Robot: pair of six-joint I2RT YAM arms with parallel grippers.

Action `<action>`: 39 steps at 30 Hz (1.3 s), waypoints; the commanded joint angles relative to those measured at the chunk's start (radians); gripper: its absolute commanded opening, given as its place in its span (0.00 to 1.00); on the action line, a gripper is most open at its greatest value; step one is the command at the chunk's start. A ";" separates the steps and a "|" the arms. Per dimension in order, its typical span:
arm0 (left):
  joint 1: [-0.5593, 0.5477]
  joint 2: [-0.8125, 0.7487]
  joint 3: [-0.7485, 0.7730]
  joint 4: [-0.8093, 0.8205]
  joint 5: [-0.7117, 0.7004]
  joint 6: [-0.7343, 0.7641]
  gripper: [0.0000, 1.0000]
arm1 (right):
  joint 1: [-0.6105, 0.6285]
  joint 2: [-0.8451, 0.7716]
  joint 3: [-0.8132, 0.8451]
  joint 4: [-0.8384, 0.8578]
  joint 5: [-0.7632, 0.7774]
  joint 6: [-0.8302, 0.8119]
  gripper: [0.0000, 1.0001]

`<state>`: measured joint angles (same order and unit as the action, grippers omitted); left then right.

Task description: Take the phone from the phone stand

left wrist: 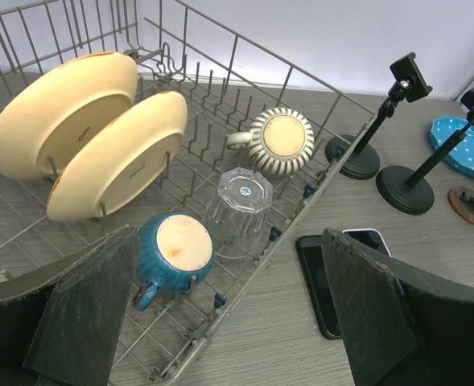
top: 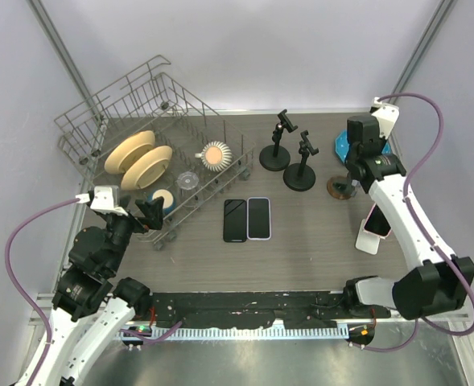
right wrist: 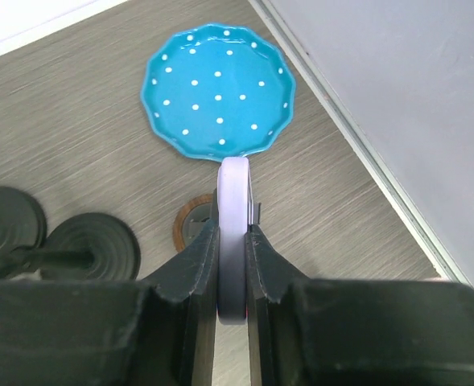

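My right gripper (right wrist: 235, 241) is shut on a lavender-edged phone (right wrist: 235, 193), seen edge-on between the two fingers. Just beyond it is the phone stand's round wooden base (right wrist: 190, 229), with a small metal clip beside the phone. I cannot tell whether the phone still rests in the stand. In the top view the right gripper (top: 352, 178) hangs over that stand (top: 338, 187) at the table's right rear. My left gripper (left wrist: 228, 314) is open and empty, over the near corner of the dish rack (left wrist: 245, 281).
A blue dotted plate (right wrist: 218, 88) lies past the stand by the right wall. Two black stands (top: 274, 145) (top: 301, 165) are left of it. Two phones (top: 234, 219) (top: 258, 218) lie flat mid-table. A pink-and-white object (top: 373, 227) leans by the right arm. The rack (top: 100, 121) holds dishes and cups.
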<state>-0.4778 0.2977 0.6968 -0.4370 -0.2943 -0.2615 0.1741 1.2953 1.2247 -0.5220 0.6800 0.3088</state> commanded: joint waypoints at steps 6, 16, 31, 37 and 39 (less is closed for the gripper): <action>-0.002 -0.006 -0.003 0.047 0.012 0.002 0.99 | 0.284 -0.064 0.127 -0.229 0.107 -0.013 0.01; -0.002 -0.005 -0.005 0.049 0.009 0.001 0.99 | 0.622 0.107 0.135 -0.526 0.205 0.205 0.01; -0.002 -0.003 -0.008 0.044 0.001 0.005 0.99 | 0.728 0.383 0.047 -0.440 0.233 0.366 0.01; -0.002 -0.005 -0.010 0.044 0.000 0.005 0.99 | 0.728 0.456 0.019 -0.250 0.115 0.340 0.01; -0.002 -0.005 -0.010 0.044 -0.002 0.007 0.99 | 0.728 0.475 0.013 -0.182 0.087 0.329 0.04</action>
<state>-0.4782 0.2977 0.6884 -0.4374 -0.2951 -0.2607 0.9123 1.7226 1.2675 -0.8772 0.8776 0.5919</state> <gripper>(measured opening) 0.993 0.206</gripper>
